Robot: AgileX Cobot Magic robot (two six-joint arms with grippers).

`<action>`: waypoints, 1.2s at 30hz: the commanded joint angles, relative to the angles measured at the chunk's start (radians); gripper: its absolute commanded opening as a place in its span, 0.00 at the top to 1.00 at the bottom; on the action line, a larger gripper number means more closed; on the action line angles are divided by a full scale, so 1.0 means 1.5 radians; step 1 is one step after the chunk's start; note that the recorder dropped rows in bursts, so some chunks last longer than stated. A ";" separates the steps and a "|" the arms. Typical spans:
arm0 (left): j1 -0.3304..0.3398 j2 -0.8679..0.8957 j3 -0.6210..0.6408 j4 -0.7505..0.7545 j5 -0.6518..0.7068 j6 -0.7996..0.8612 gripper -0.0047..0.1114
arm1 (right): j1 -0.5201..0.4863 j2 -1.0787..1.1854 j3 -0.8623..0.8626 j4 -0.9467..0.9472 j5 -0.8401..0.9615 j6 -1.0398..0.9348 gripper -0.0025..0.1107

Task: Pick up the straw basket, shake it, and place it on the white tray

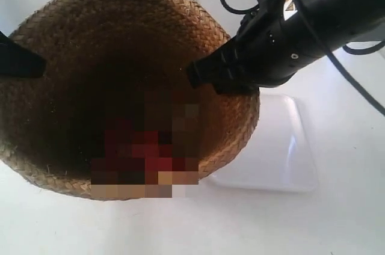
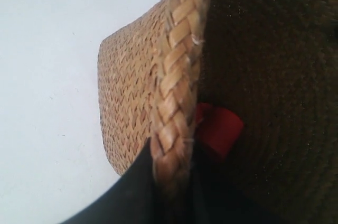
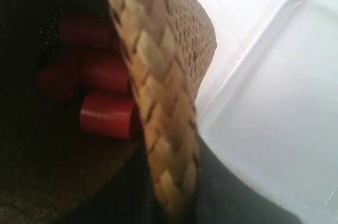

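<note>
Exterior: your straw basket (image 1: 120, 38) hogs the shot, tipped at the camera, with the white tray (image 1: 283, 147) poking out beside it. Left wrist: your left gripper (image 2: 171, 187) is clamped over the braided rim (image 2: 177, 76). Right wrist: your right gripper (image 3: 169, 192) pinches that rim too, red cylinders (image 3: 105, 113) inside.
</note>
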 commanded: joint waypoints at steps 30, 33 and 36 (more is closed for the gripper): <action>0.000 -0.029 -0.079 -0.061 0.066 -0.012 0.96 | 0.014 -0.069 0.018 0.002 -0.006 -0.008 0.98; 0.000 -0.029 -0.079 -0.061 0.066 -0.012 0.96 | 0.014 -0.069 0.018 0.002 -0.006 -0.008 0.98; 0.000 -0.029 -0.079 -0.061 0.066 -0.012 0.96 | 0.014 -0.069 0.018 0.002 -0.003 -0.008 0.98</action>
